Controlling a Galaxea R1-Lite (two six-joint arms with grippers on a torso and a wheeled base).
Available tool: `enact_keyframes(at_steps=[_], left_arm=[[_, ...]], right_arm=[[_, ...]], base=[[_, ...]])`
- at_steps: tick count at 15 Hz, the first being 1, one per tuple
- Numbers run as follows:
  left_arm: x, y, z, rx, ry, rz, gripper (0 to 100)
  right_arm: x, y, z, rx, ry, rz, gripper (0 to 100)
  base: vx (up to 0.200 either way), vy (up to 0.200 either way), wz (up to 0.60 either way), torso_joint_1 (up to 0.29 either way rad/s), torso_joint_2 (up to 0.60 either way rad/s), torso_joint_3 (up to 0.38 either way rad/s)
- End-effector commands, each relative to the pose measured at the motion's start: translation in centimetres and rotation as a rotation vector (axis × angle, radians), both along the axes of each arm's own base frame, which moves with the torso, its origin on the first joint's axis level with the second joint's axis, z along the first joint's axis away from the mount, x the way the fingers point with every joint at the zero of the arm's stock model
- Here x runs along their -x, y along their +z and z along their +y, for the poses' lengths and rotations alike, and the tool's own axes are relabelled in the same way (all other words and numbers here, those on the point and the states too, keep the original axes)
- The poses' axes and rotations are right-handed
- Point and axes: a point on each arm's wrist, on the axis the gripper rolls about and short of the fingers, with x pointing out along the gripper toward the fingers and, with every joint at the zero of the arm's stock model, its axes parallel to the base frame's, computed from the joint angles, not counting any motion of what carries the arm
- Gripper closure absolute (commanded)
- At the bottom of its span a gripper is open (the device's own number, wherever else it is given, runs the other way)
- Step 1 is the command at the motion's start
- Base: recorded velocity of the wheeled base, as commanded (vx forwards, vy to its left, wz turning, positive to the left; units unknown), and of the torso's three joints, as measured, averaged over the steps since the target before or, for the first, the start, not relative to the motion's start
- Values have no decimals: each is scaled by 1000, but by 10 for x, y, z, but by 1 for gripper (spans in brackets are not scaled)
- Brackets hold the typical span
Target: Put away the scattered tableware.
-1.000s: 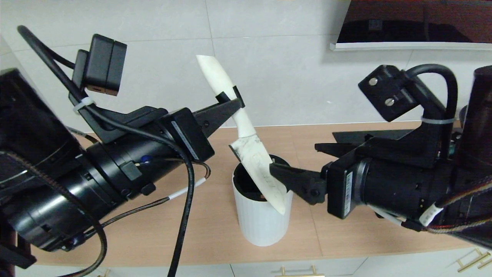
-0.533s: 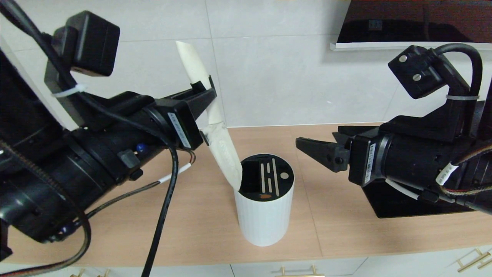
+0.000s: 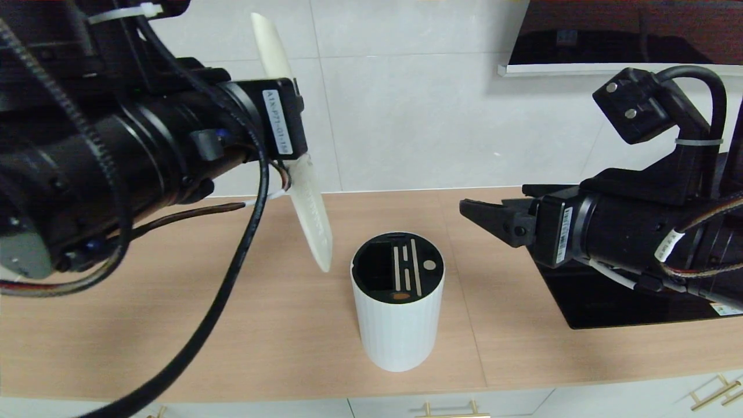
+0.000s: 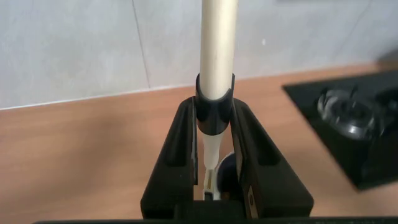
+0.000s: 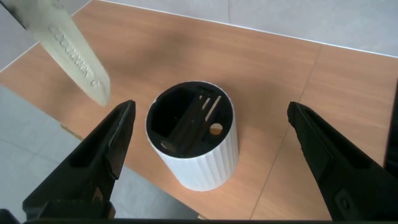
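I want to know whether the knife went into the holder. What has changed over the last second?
The left claw, shut on the white knife, lifted it up and toward the robot's left. The tip left the holder rim and now hangs beside it, above the counter. The right claw, open, drew back from the blade toward the robot's right. The holder stayed in place.

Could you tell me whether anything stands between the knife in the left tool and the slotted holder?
Nothing visible does. The knife, shut in the left tool, hangs blade-down in open air just left of the holder. The right tool is open and apart, on the opposite side.
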Motion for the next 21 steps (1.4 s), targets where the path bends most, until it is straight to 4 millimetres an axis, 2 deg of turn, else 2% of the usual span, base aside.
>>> enact_keyframes(at_steps=[1, 2, 4, 8, 12, 18, 21], left_arm=[[-18, -4, -29, 32, 12, -16, 100], [-29, -8, -41, 55, 45, -31, 100], [-37, -15, -53, 82, 91, -44, 100], [-38, -18, -56, 78, 103, -39, 100], [-45, -36, -69, 59, 104, -3, 100], [-44, -45, -73, 61, 95, 22, 100], [-48, -58, -78, 35, 96, 47, 100]], right_arm=[[-1, 0, -1, -1, -4, 0, 0], [-3, 0, -3, -1, -16, 0, 0], [-6, 1, -6, -1, -33, -2, 0], [-8, 0, -8, 0, -47, -1, 0], [-8, 0, -8, 0, -47, -1, 0], [-9, -1, -8, 4, -47, 2, 0], [-9, -2, -7, 7, -47, 5, 0]], base=[[0, 0, 0, 0, 0, 0], [0, 0, 0, 0, 0, 0], [0, 0, 0, 0, 0, 0], [0, 0, 0, 0, 0, 0], [0, 0, 0, 0, 0, 0], [0, 0, 0, 0, 0, 0], [0, 0, 0, 0, 0, 0]])
